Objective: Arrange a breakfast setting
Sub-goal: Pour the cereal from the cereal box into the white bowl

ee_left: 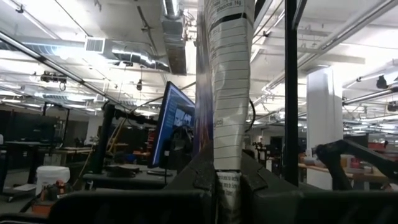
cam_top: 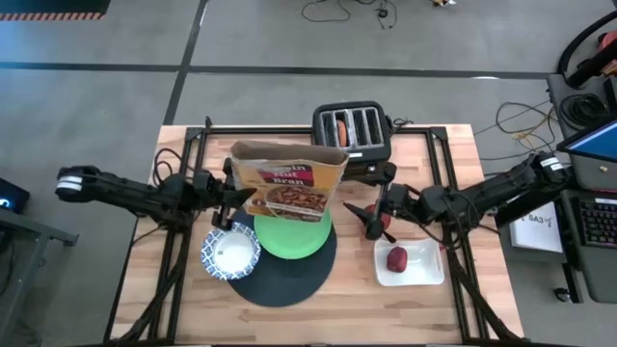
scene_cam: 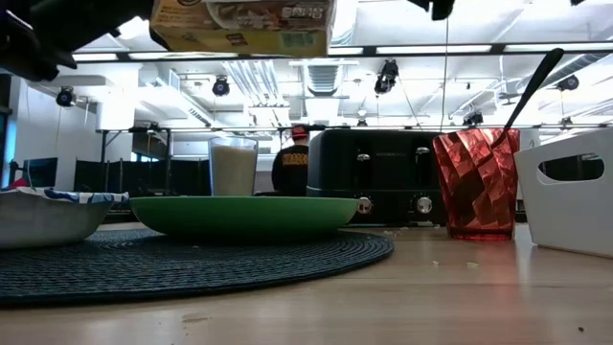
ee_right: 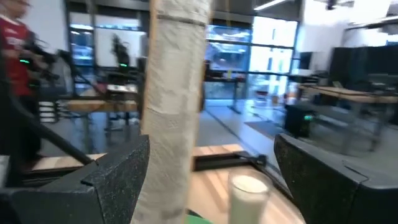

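Cereal box [cam_top: 289, 181] hangs in the air above the green plate [cam_top: 294, 234], clamped at its left end by my left gripper [cam_top: 229, 193]; in the left wrist view the box's narrow edge [ee_left: 225, 93] stands upright between the fingers, which are closed tight against it. My right gripper [cam_top: 366, 214] sits over the small red cup [cam_top: 374, 224] just right of the plate; the right wrist view shows its fingers [ee_right: 106, 180] spread wide with nothing pinched between them (the pale blurred column in front is the edge of the cereal box).

On the round dark placemat [cam_top: 280, 280] the plate lies at the far side and the blue-and-white patterned bowl [cam_top: 230, 253] overlaps the mat's left edge, touching or nearly touching the plate. From the low view the cup [scene_cam: 475, 184] stands upright with a black-handled utensil [scene_cam: 532, 81] leaning out of it; a glass of milk [scene_cam: 233, 167] stands behind the plate. The dark red fruit [cam_top: 397, 258] rests in a white tray [cam_top: 424, 275] at the right; the toaster [cam_top: 352, 133] sits at the far edge; open wood shows along the near edge and far left corner.
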Controlling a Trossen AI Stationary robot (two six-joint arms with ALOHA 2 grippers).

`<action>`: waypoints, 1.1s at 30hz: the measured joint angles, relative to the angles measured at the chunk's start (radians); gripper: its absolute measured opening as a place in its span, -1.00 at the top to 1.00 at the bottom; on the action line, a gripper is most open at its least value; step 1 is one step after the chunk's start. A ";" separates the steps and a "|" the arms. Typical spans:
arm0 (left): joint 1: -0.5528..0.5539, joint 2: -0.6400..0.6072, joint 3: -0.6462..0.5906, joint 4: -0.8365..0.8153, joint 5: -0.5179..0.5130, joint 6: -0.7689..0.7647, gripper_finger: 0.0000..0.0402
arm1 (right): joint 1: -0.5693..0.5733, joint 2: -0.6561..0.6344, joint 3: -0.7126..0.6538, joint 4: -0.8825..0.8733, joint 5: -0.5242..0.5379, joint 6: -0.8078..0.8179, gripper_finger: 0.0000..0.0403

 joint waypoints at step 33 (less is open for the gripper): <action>0.000 0.264 0.120 0.104 0.001 -0.009 1.00 | -0.042 0.141 0.142 -0.011 -0.078 -0.012 0.95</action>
